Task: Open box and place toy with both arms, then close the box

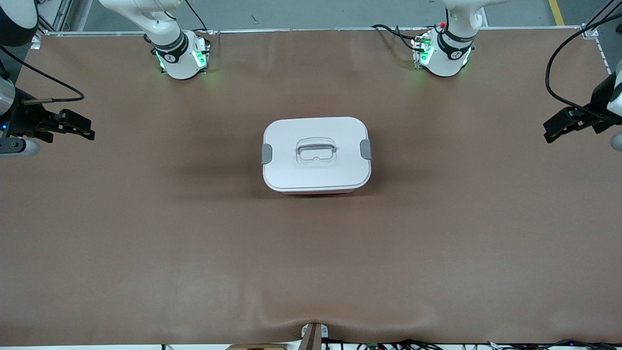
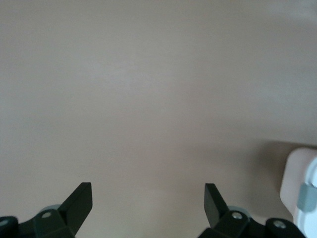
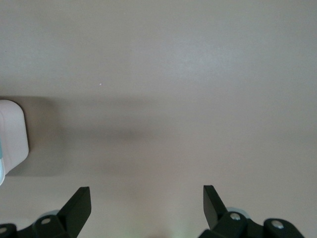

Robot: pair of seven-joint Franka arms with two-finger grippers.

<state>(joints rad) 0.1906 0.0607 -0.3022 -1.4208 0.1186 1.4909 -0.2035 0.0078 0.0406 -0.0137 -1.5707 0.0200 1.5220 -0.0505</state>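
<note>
The box stands in the middle of the table with its white lid on, a grey clip at each end and a clear recessed handle on top. A strip of pink tub shows under the lid's near edge. The toy is out of view. My left gripper is open and empty, up over the table's edge at the left arm's end. My right gripper is open and empty, over the right arm's end. A corner of the box shows in the left wrist view and in the right wrist view.
The brown table cover spreads around the box. Both arm bases stand along the edge farthest from the front camera. Cables hang at both ends of the table.
</note>
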